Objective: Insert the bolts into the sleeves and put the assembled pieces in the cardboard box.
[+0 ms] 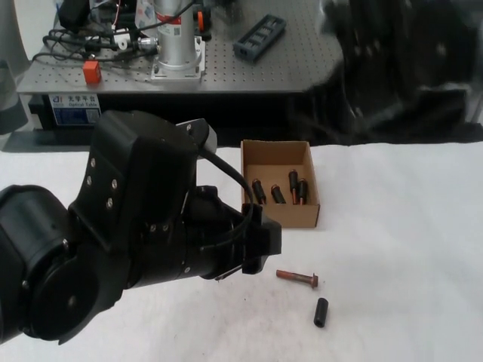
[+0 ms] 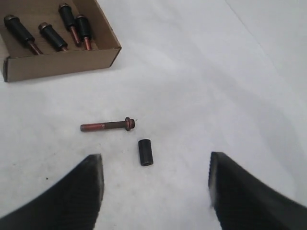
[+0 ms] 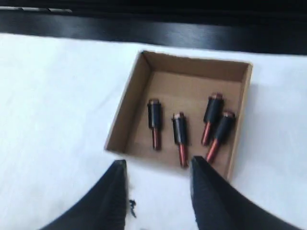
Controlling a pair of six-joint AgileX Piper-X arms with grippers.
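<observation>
Your bench (image 1: 392, 249) is covered with a white cloth, and on it stands the box (image 1: 290, 215), open at the top. Behind the box, past a dark gap, you see a perforated metal table (image 1: 249, 72). It carries a metal post (image 1: 177, 41), cables (image 1: 75, 41), an orange block (image 1: 91, 71) and a dark tray (image 1: 259, 36).

Inside the box lie four pieces (image 3: 180, 136). Each one is black with a copper-red shank coming out of one end. Two of them lie close together near one side wall.

One bolt (image 2: 108, 126) lies flat on the cloth near the box, outside its front wall. It is copper-red and darker toward its flanged head. The loose sleeve (image 2: 146, 152), a short black cylinder on its side, lies just beside the bolt's head, farther from the box, and does not touch the bolt.

The left gripper (image 2: 156, 191) hangs above the cloth, beyond the sleeve as seen from the box. Its fingers are spread wide with nothing between them. The right gripper (image 3: 160, 191) is over the cloth just outside the box's front wall, its fingers apart and also empty.
</observation>
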